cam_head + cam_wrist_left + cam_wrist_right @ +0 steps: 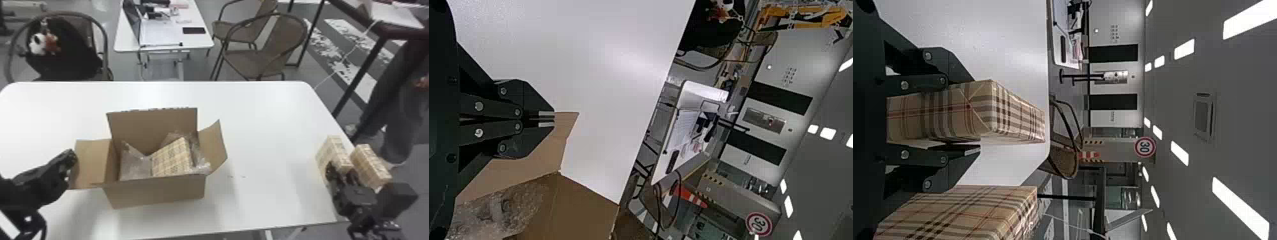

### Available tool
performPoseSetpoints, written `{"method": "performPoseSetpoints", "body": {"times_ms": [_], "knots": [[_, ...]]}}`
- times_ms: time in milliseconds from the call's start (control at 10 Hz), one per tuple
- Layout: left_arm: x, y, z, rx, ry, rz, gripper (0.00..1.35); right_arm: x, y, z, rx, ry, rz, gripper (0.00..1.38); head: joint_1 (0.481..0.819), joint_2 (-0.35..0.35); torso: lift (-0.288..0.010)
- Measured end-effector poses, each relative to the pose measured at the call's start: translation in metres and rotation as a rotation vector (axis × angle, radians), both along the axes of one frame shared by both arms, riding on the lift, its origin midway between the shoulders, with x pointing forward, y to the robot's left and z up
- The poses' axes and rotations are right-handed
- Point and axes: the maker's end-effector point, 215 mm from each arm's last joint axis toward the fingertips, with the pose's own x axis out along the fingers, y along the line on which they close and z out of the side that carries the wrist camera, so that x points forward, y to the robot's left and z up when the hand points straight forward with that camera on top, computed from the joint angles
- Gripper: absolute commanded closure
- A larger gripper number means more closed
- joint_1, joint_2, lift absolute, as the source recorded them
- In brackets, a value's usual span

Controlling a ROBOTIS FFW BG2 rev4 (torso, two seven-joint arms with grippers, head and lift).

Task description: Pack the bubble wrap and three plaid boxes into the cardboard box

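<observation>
Plaid box [969,112] beige, dark-striped, red-lined; bubble wrap [135,164] clear, apparently crumpled.

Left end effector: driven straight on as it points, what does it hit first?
Likely the cardboard box's left flap, just ahead of the end effector; height is unclear, so it may pass above.
</observation>
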Motion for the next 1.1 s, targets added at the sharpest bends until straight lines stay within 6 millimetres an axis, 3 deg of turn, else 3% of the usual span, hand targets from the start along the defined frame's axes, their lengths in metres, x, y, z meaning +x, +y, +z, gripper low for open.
{"method": "performPoseSetpoints", "body": {"times_ms": [300,400,500,600,700,900,1100], "knots": [[0.000,0.001,0.000,0.004,0.000,0.002,1.21,0.000,0.008,0.002,0.012,-0.003,0.012,1.08,0.695,-0.093,-0.148],[0.000,0.001,0.000,0.004,-0.001,0.002,1.21,0.003,0.017,0.009,0.025,-0.015,0.031,1.08,0.695,-0.084,-0.148],[0.000,0.002,0.001,0.005,-0.002,0.003,1.21,0.013,0.040,0.024,0.041,-0.029,0.084,1.08,0.695,-0.058,-0.148],[0.000,0.003,0.001,0.005,-0.003,0.004,1.21,0.030,0.083,0.043,0.079,-0.011,0.199,1.08,0.695,-0.011,-0.148],[0.000,0.003,0.001,0.005,-0.004,0.004,1.21,0.048,0.139,0.067,0.118,0.027,0.378,1.08,0.695,0.065,-0.148],[0.002,0.001,0.002,0.010,-0.005,0.001,1.21,0.067,0.232,0.126,0.154,0.138,0.748,1.08,0.695,0.153,-0.148],[0.004,-0.002,0.003,0.014,-0.005,-0.004,1.21,0.074,0.266,0.203,0.205,0.173,0.874,1.08,0.695,0.190,-0.148]]}}
